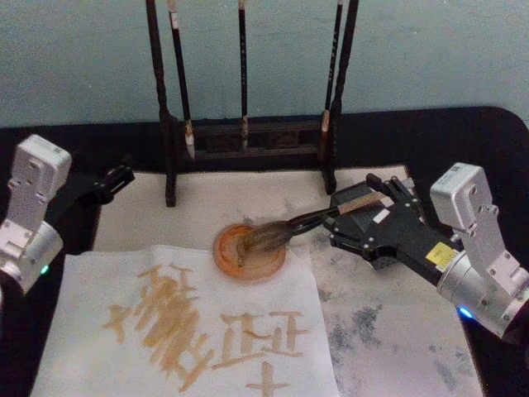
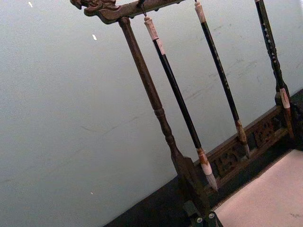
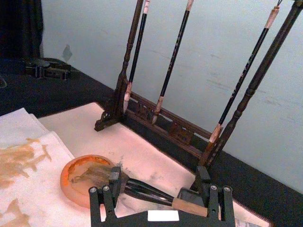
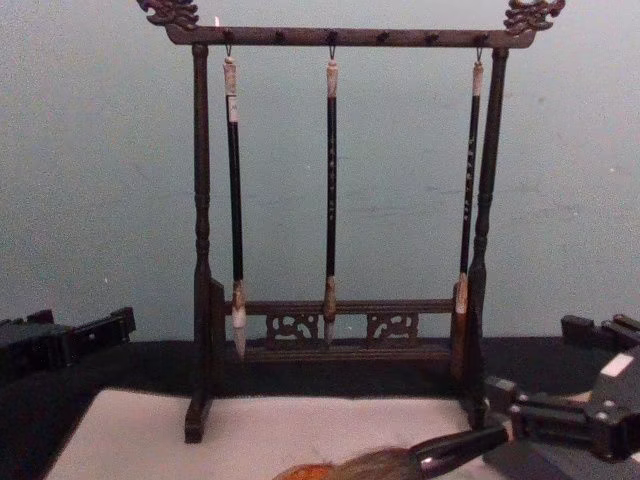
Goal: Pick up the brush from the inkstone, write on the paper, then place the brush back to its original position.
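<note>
The left claw (image 1: 116, 178) is parked at the far left of the dark bench (image 1: 496, 132), off the felt mat, holding nothing; its fingers are apart. Next comes the paper (image 1: 91, 289), lying flat at the near left and marked with tan brushstrokes. Behind it, toward the wall, stands the wooden rack (image 4: 200, 300) with three thin black-handled brushes (image 4: 330, 190) hanging from its top bar. In the middle sits the round orange inkstone (image 1: 250, 252), just beside the paper's far right corner. The brush (image 1: 318, 217) lies tilted across it, bristle head resting in the dish and the black and tan handle running up and to the right. There the right claw (image 1: 355, 207) is open around that handle, one finger on either side, low over the grey-stained felt mat (image 1: 388, 331).
</note>
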